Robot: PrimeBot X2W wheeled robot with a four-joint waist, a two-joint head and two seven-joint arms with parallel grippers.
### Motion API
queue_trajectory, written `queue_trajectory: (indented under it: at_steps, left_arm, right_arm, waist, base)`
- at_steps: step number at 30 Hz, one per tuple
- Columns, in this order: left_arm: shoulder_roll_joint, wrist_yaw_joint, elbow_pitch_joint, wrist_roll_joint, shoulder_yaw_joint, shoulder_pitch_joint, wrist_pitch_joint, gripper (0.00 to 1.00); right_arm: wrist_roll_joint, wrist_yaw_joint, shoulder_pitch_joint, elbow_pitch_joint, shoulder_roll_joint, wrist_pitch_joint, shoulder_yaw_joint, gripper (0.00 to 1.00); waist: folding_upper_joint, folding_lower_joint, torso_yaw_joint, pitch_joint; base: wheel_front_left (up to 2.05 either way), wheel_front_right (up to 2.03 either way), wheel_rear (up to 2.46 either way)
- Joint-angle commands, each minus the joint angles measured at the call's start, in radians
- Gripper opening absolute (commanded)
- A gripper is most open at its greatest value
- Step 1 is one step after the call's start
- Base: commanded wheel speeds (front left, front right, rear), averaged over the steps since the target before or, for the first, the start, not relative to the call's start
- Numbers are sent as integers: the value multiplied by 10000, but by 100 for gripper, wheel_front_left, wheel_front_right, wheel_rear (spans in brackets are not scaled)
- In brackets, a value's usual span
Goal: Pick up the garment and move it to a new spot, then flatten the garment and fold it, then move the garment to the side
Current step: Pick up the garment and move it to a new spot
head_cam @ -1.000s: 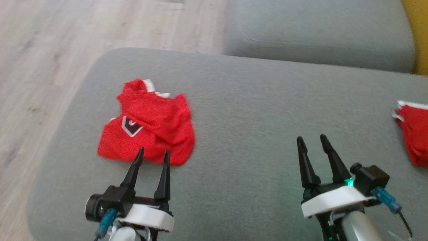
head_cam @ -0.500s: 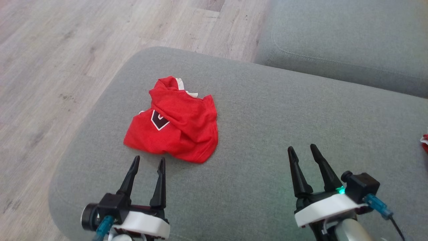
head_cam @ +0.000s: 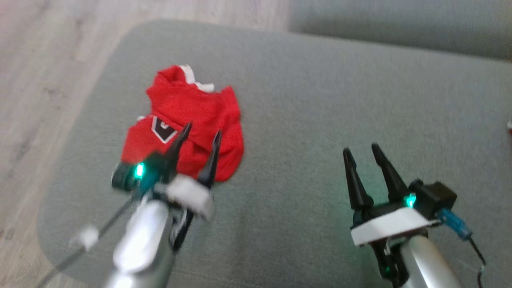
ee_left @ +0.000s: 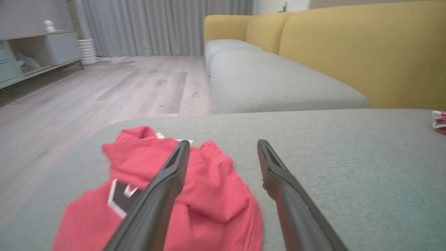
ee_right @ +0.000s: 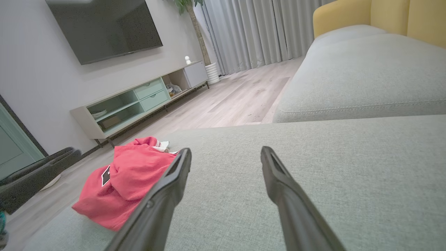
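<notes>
The garment (head_cam: 188,116) is a crumpled red jersey with white trim and a dark badge, lying on the left part of a grey cushion (head_cam: 320,100). It also appears in the left wrist view as the garment (ee_left: 209,195) and in the right wrist view as the garment (ee_right: 125,177). My left gripper (head_cam: 202,134) hovers open over the garment's near edge, its fingers (ee_left: 163,188) above the red cloth with nothing between them. My right gripper (head_cam: 360,152) stands open over bare cushion to the right, well apart from the garment.
A second grey cushion (head_cam: 400,24) lies beyond, with a yellow sofa back (ee_left: 348,48) behind it. Wood floor (head_cam: 48,60) borders the cushion's left edge. A bit of another red and white cloth (ee_left: 439,121) sits at the far right. A TV unit (ee_right: 139,101) lines the wall.
My left arm has reached forward, so its fingers now stand over the garment's near edge. The head camera has shifted too. The right gripper keeps its place.
</notes>
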Motion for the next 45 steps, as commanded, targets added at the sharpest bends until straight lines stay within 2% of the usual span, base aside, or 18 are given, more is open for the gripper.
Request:
queue_trajectory:
  at_steps: [1,7,16,21,22,23,27,32,36,41,45]
  left_arm:
    - [130,-57,59,29,167,-888,212,100]
    - [235,-153,2244,-203,89,-3146,1694,100]
    - [610,-146,4684,-336,218,-4734,2038,100]
    - [749,87,5717,-429,308,-5107,2239,99]
    - [749,95,5876,-470,329,-5140,2250,45]
    - [745,93,6001,-496,332,-5165,2216,0]
    - [650,-3,6239,-630,302,-5198,1745,0]
    - [419,-203,5901,-879,82,-5323,434,0]
    - [215,-248,5035,-1214,-746,-5556,-558,0]
    - [239,-252,3636,-2040,-1822,-6152,-906,0]
    - [503,-253,2614,-2759,-2456,-6866,-679,0]
  right_arm:
    - [-100,65,-501,-398,-26,-137,244,100]
    - [-196,65,-935,-735,-26,-137,354,100]
    - [-125,65,-1256,-1255,-26,-137,609,100]
    - [-102,65,-1294,-1375,-26,-137,648,100]
    - [-93,65,-1301,-1382,-26,-137,640,100]
    - [-84,65,-1304,-1379,-26,-137,626,100]
    - [-55,65,-1289,-1281,-26,-137,601,100]
    - [105,65,-1312,-1175,-26,-137,711,100]
    - [369,65,-1282,-1163,-26,-137,786,100]
    - [806,65,-1294,-1185,-26,-137,967,100]
    - [1156,65,-1417,-1281,-26,-137,1341,100]
  waist:
    - [0,-2,-545,783]
    - [0,-2,-1370,1764]
    - [0,-2,-2195,2498]
    - [0,-2,-2360,2612]
    - [0,-2,-2380,2604]
    - [0,-2,-2396,2578]
    - [0,-2,-2455,2370]
    - [0,-2,-2719,1962]
    - [0,-2,-3091,1667]
    - [0,-2,-3728,1450]
    - [0,-2,-4370,1497]
  base:
    - [0,0,0]
    - [0,0,0]
    - [0,0,0]
    - [0,0,0]
    - [0,0,0]
    - [0,0,0]
    - [0,0,0]
    - [0,0,0]
    - [0,0,0]
    - [0,0,0]
    - [0,0,0]
